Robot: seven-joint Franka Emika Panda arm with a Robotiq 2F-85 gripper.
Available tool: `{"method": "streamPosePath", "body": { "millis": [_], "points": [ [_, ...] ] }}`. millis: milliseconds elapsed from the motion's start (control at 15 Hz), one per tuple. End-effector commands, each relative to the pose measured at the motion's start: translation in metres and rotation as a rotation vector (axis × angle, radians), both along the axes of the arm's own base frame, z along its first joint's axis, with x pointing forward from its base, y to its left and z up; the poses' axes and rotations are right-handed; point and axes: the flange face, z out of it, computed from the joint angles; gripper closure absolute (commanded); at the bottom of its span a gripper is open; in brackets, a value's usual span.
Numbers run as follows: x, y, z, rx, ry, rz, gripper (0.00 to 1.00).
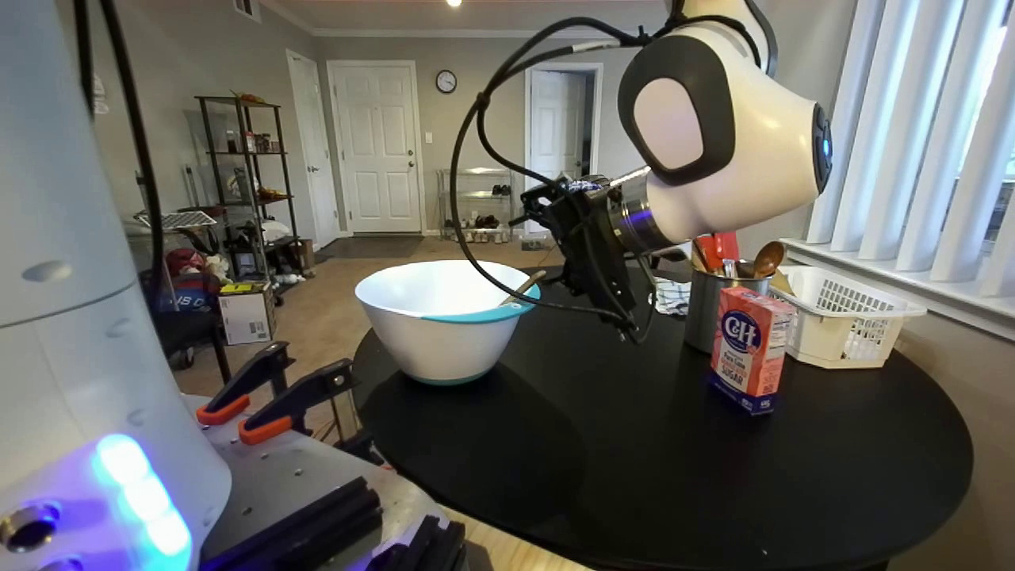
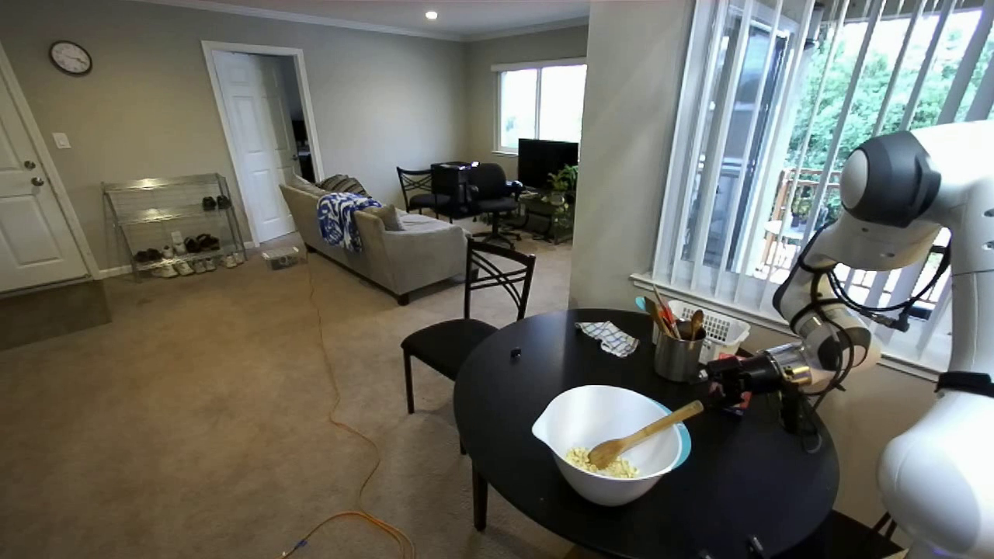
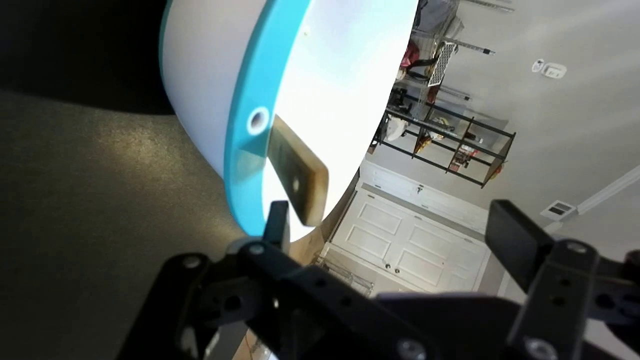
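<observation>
Beige carpet (image 2: 233, 388) stretches past our black table (image 1: 634, 476). Leftmost on it in an exterior view, we see a white mixing bowl (image 1: 436, 337) with a wooden spoon (image 2: 648, 430) leaning inside, head in yellow pieces (image 2: 617, 470), handle across the turquoise rim. Near the handle's end hangs our tool (image 3: 392, 230), fingers spread wide. Farther right stand a steel utensil canister (image 1: 702, 309), a C&H sugar box (image 1: 745, 349) and a white plastic basket (image 1: 825, 337).
</observation>
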Motion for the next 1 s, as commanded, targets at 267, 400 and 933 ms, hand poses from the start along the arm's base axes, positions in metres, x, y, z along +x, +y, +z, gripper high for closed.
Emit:
{"method": "streamPosePath", "body": {
  "millis": [267, 400, 933],
  "points": [
    [-0.014, 0.021, 0.016, -0.052, 0.006, 0.064, 0.0],
    [-0.011, 0.026, 0.009, -0.079, 0.023, 0.053, 0.0],
    [-0.008, 0.034, -0.007, -0.225, 0.065, 0.038, 0.0]
  ]
}}
